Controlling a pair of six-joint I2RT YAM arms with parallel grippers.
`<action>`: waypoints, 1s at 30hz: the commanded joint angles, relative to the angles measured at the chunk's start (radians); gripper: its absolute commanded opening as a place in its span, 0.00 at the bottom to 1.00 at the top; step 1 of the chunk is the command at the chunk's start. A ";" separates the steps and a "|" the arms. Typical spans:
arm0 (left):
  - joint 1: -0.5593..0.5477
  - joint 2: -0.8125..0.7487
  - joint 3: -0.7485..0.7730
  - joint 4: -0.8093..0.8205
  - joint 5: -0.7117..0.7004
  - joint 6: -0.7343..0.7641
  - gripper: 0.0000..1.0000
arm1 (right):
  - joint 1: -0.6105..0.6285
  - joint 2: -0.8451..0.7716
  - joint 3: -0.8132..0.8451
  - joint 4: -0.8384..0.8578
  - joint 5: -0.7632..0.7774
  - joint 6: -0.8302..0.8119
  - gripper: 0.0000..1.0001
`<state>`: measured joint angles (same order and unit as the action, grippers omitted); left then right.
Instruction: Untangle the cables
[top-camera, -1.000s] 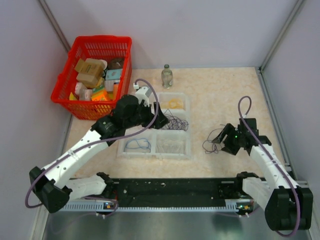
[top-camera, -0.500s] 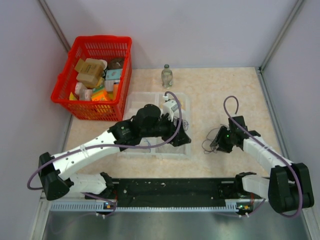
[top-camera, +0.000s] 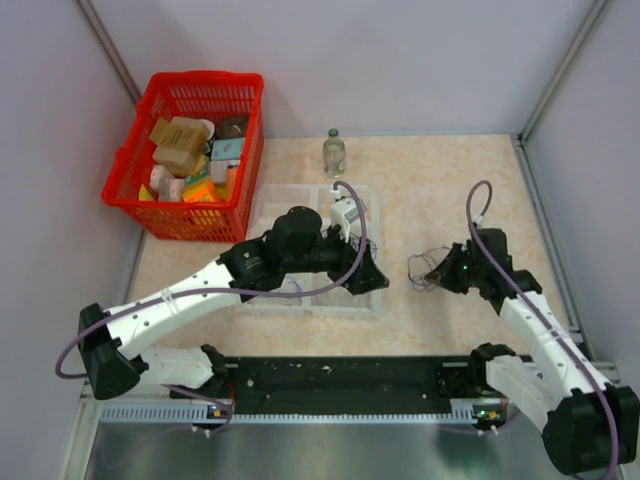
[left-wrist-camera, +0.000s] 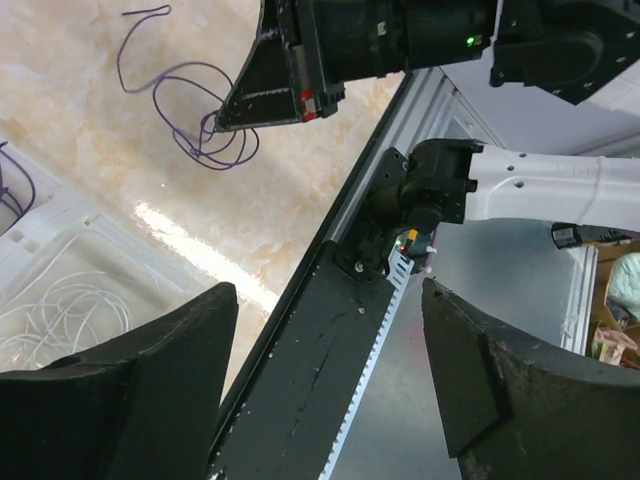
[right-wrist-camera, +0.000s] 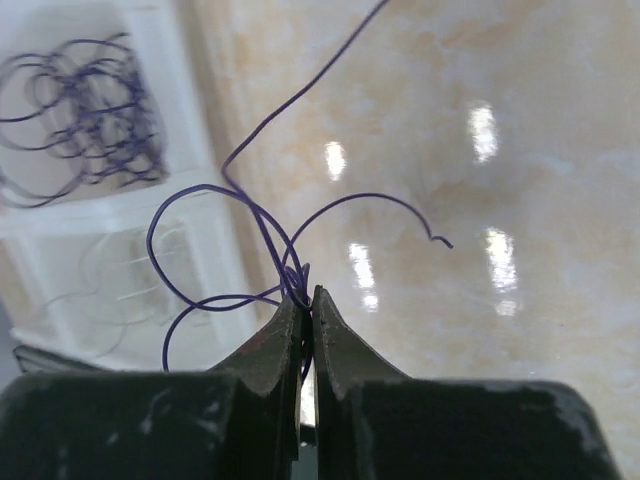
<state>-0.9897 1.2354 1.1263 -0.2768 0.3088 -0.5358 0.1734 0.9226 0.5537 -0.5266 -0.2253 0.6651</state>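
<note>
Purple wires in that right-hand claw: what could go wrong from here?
1. The right claw is shut on the purple wires only at its very tips, so the thin strands might slip out when it lifts.
2. Several loops cross right at the pinch, so pulling could tighten the tangle instead of freeing one wire.
3. The left claw hangs open by the edge of the tray, close by. The two arms might bump if both move inward.

Right gripper (right-wrist-camera: 305, 305) is pinched tight on a few thin purple wires (right-wrist-camera: 283, 268), loops fanning out over the marble-ish tabletop (right-wrist-camera: 480, 300). Clear tray (right-wrist-camera: 120, 212) on the left holds a purple tangle (right-wrist-camera: 80, 110), maybe pale strands below, too blurry.
</note>
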 joint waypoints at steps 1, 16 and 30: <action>-0.004 -0.001 0.047 0.111 0.082 0.028 0.80 | 0.008 -0.148 0.130 -0.062 -0.110 -0.016 0.00; -0.004 0.140 0.305 0.044 0.277 0.257 0.90 | 0.006 -0.243 0.333 -0.119 -0.640 -0.151 0.00; -0.006 0.184 0.205 0.191 0.438 0.162 0.66 | 0.006 -0.301 0.428 -0.067 -0.695 -0.082 0.00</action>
<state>-0.9905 1.4384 1.3533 -0.1806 0.6815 -0.3466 0.1745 0.6262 0.9447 -0.6579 -0.8783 0.5579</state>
